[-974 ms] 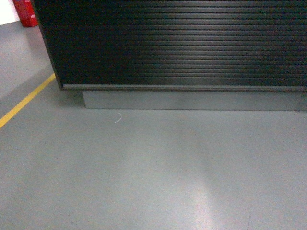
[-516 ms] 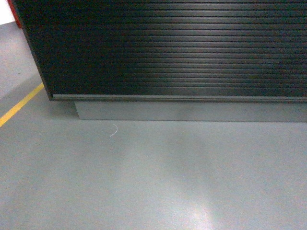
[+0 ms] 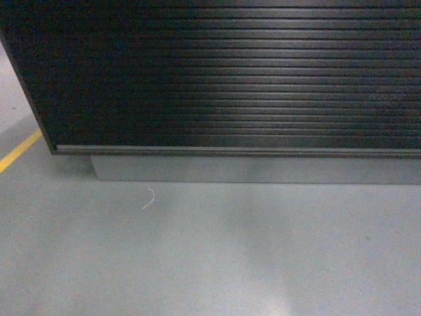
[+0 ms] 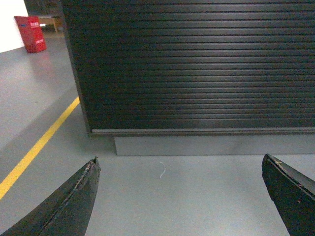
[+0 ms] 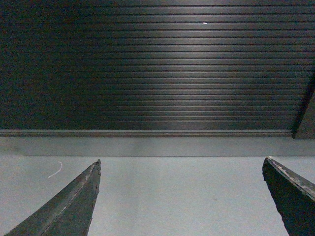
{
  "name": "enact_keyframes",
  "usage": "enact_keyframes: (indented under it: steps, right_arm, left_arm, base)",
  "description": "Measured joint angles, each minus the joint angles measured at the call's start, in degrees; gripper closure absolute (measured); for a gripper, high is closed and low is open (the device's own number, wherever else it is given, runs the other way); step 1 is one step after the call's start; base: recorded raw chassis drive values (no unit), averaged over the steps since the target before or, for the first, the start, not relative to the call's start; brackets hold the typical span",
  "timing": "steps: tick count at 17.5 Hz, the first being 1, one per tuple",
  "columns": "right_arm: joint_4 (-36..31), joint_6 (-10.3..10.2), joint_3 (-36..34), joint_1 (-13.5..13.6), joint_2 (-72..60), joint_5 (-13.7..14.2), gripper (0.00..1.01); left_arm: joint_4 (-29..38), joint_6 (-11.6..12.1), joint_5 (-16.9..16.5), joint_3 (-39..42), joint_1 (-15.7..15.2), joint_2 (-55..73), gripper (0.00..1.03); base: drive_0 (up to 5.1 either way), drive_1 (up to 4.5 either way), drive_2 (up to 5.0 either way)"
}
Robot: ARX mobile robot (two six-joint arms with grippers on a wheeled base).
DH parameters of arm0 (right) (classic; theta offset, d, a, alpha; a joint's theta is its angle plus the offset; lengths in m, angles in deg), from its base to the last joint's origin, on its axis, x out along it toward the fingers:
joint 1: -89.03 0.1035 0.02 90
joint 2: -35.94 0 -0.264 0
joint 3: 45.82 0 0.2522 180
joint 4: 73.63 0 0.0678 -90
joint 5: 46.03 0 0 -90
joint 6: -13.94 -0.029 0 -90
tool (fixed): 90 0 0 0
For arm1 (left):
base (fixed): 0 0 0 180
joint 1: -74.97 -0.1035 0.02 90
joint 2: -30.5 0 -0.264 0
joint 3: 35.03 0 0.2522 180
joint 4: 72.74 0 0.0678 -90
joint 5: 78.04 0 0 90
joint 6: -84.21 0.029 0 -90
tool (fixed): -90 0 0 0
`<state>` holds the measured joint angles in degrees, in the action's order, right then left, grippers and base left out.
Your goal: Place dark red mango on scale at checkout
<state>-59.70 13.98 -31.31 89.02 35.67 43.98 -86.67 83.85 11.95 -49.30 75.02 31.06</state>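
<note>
The checkout (image 3: 223,72) fills the upper half of the head view as a black, horizontally ribbed front panel; its top is out of view. The same panel of the checkout (image 4: 197,64) faces the left wrist camera, and the checkout (image 5: 147,64) spans the right wrist view too. The dark red mango and the scale are out of view. My left gripper (image 4: 179,162) is open, with only bare grey floor between its dark fingers. My right gripper (image 5: 181,164) is open as well and holds nothing. Neither gripper shows in the head view.
A grey plinth (image 3: 250,169) runs under the panel. The counter's left corner (image 3: 46,141) stands beside a yellow floor line (image 3: 18,150). A small white scrap (image 3: 148,199) lies on the grey floor. A red box (image 4: 30,33) stands far off to the left.
The counter has grown larger and slid lower and to the left in the head view; the red object and most of the yellow line have left that view.
</note>
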Motion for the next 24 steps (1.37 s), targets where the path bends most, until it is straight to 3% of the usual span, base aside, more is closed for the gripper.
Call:
enact_keyframes:
  steps: [20,24]
  right_arm:
    - [0.0,0.0,0.0,0.0,0.0,0.0,0.03]
    - [0.0,0.0,0.0,0.0,0.0,0.0,0.03]
  left_arm:
    - [0.0,0.0,0.0,0.0,0.0,0.0,0.05]
    - [0.0,0.0,0.0,0.0,0.0,0.0,0.05]
  base:
    - [0.0,4.22,-4.2]
    - [0.1,1.04,-0.8]
